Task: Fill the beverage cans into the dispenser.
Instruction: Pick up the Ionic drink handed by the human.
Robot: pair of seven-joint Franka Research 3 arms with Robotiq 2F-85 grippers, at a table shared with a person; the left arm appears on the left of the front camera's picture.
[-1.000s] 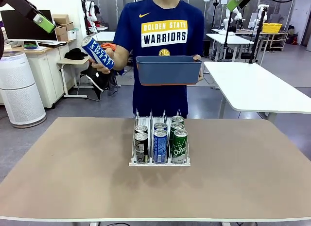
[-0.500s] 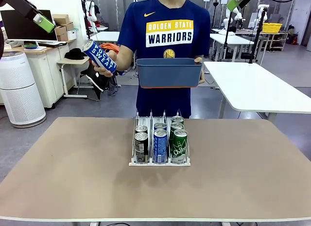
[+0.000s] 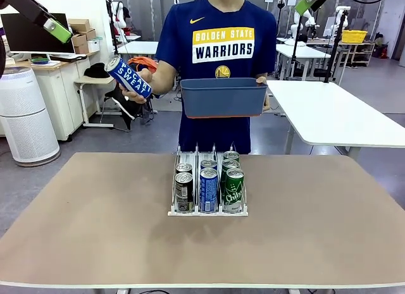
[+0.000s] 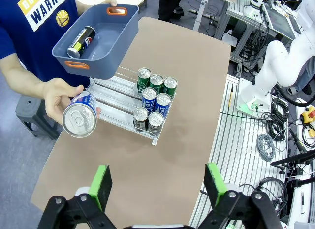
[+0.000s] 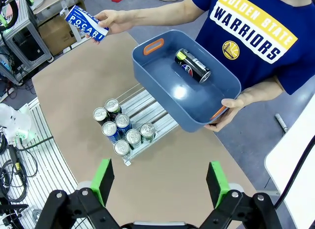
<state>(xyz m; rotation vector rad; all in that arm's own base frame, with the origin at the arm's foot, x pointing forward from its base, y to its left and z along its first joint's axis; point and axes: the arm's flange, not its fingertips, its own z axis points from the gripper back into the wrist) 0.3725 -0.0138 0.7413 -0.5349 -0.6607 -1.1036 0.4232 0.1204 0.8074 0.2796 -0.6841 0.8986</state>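
Left gripper [image 4: 158,182]: jaws wide, nothing between the green pads, held high and well off to the left of the dispenser [image 4: 110,88]. Right gripper [image 5: 158,182]: likewise wide and empty, high and well off to the dispenser's right.

Dispenser stands mid-table [image 3: 95,231]. Seven cans are upright in it, bunched at its near end:
- left lane: two black cans [image 3: 184,191]
- middle lane: two blue cans [image 3: 209,189]
- right lane: three green cans [image 3: 234,189]

The far stretch of each lane shows bare rails.

Person stands beyond the dispenser's far end. One hand [image 3: 138,93] holds a blue lettered can [image 3: 130,78], tilted, well above the dispenser and to its left, clear of it. The other hand [image 5: 231,107] carries a blue-grey bin [image 3: 223,98] with orange handle slots, held above the dispenser's far end and apart from it. One black can [image 5: 193,65] lies on its side inside the bin.
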